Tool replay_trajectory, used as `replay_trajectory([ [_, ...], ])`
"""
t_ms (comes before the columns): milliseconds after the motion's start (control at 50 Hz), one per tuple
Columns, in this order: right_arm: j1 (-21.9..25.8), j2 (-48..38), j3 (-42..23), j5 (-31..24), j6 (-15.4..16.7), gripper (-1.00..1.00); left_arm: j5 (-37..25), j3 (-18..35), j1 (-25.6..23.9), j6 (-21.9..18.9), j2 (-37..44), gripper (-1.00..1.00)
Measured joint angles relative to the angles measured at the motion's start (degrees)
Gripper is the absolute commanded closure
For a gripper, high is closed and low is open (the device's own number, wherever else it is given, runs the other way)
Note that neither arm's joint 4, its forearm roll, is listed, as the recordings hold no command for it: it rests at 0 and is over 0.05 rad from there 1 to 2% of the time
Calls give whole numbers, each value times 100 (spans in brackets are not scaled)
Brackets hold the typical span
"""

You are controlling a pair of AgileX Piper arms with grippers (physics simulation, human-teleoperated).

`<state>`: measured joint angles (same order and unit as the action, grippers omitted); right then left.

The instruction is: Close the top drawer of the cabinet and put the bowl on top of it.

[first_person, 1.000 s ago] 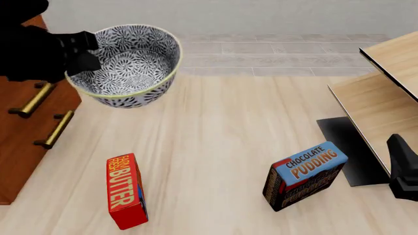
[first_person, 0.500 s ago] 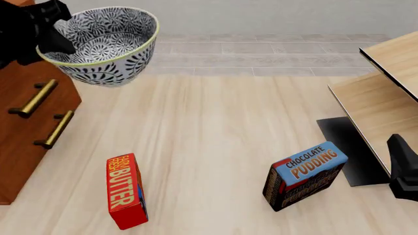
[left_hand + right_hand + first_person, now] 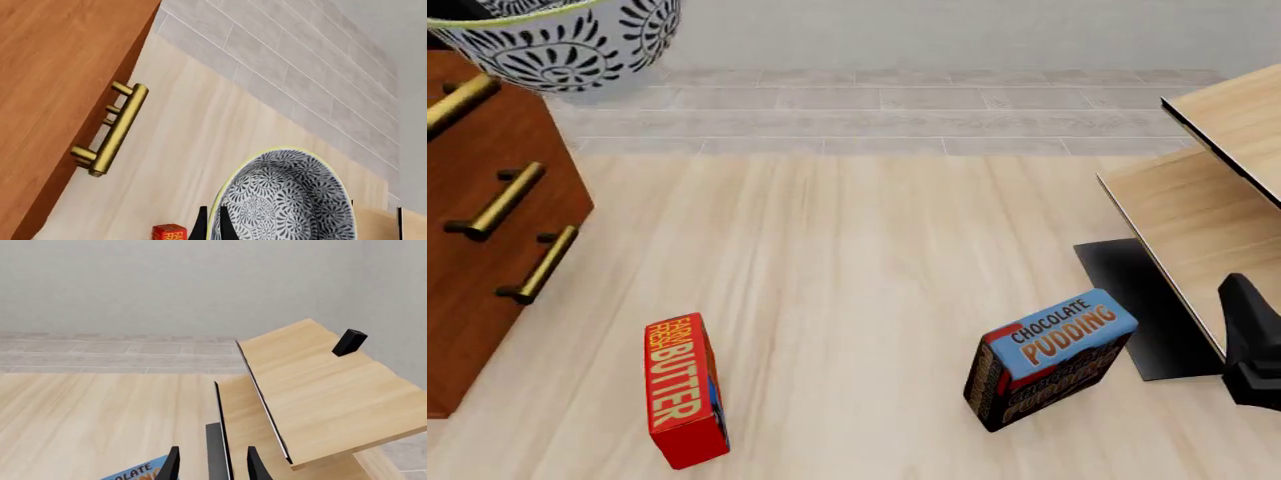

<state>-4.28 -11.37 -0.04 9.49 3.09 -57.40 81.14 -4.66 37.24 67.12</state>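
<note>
Compared with the frame half a second earlier, the bowl (image 3: 561,40) had climbed toward the upper left corner of the front view, so that only its lower half stayed in frame, above the near corner of the cabinet (image 3: 487,230); the left arm, visible beside it before, had passed out of that view but for a dark bit in the upper left corner. The butter box (image 3: 683,388) and the chocolate pudding box (image 3: 1048,358) lay on the desk (image 3: 854,270) where they had been, and the dark bulk of the right arm at the right edge had not shifted. The left wrist view showed what the front view could not: the left end effector (image 3: 211,226) had its two dark fingers (image 3: 200,227) clamped on the bowl's pale rim, one inside and one outside, with the patterned interior open to the camera. It also showed the cabinet's wooden side and a brass handle (image 3: 115,131) standing out from it, though which drawer that handle belonged to could not be told. The right wrist view showed the right end effector (image 3: 210,462) with its fingers apart and holding nothing, pointed at the pale wooden shelf (image 3: 313,385) with a black edge, a corner of the pudding box just in frame.
</note>
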Motion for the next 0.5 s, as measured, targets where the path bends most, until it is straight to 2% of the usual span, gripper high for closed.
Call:
replay_trajectory([
  [320,13,-64,0,52,3,-100,-846,1423,868,-81,185,100],
  [500,14,-63,0,49,2,-100,-1092,1986,1316,-79,278,100],
])
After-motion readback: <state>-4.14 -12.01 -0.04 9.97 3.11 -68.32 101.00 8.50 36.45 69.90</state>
